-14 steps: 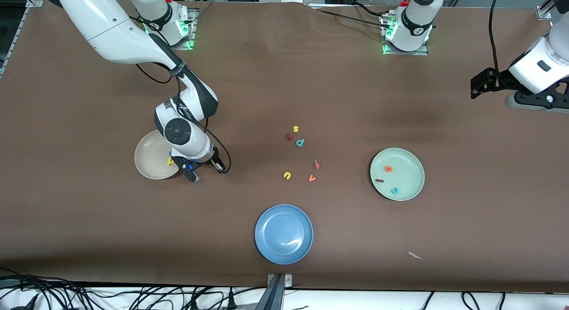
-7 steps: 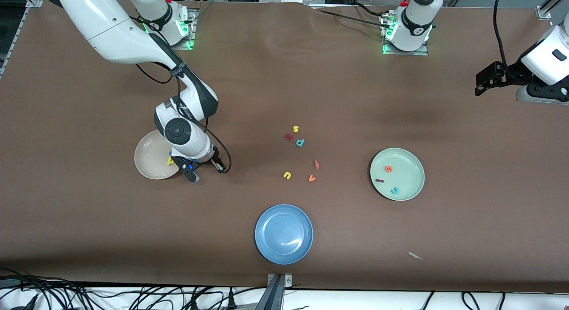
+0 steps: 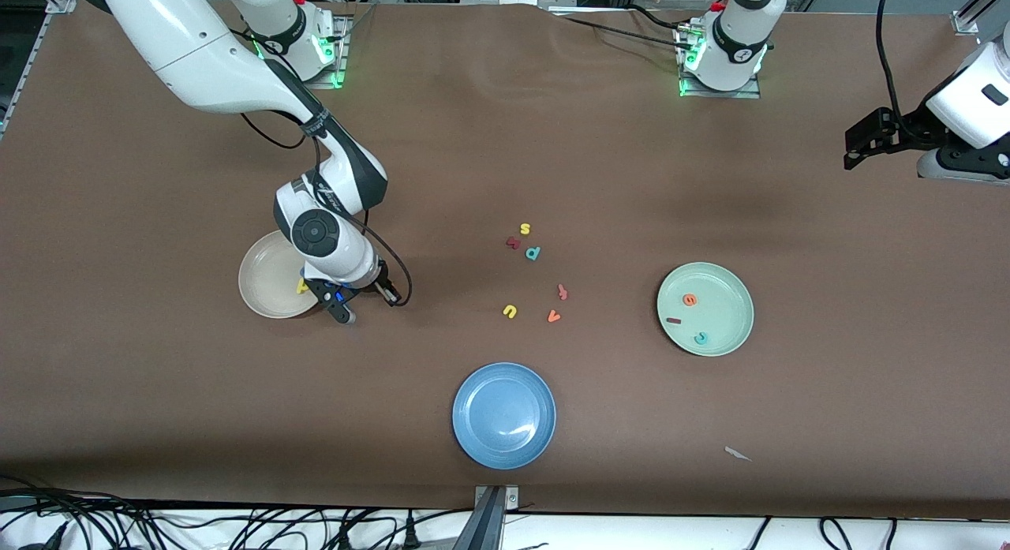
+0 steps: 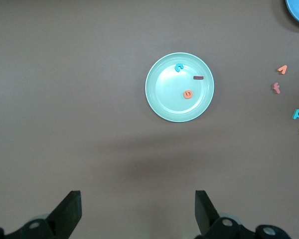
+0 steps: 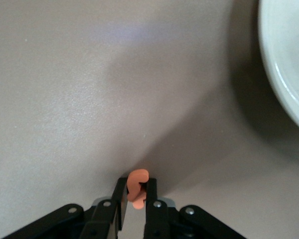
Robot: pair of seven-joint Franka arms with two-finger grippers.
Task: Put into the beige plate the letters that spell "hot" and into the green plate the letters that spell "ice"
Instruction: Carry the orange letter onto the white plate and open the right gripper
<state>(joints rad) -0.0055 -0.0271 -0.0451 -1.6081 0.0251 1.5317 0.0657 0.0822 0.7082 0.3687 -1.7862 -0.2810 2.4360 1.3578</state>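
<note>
The right tool (image 5: 135, 195) pinched a small orange foam letter (image 5: 137, 185) tight, low over the brown bench (image 3: 505, 140) just beside the round beige plate (image 3: 264, 286). A yellow letter (image 3: 302, 285) lay in that smooth plate. Well apart from the beige plate, toward the left arm's end, the pale green plate (image 3: 730, 293) held an orange "e" (image 3: 690, 300), a dark red bar (image 3: 673, 321) and a teal "c" (image 3: 701, 338). The left tool (image 4: 138, 214) waited, spread wide.

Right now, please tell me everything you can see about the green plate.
The green plate is round, shallow and plain, pale mint with a smooth, slightly glossy look and a raised rim. It lies flat on the brown table toward the left arm's end. Three small letters rest inside it, apart from one another: an orange "e", a dark red "l" and a teal "c". No gripper touches it.
</note>
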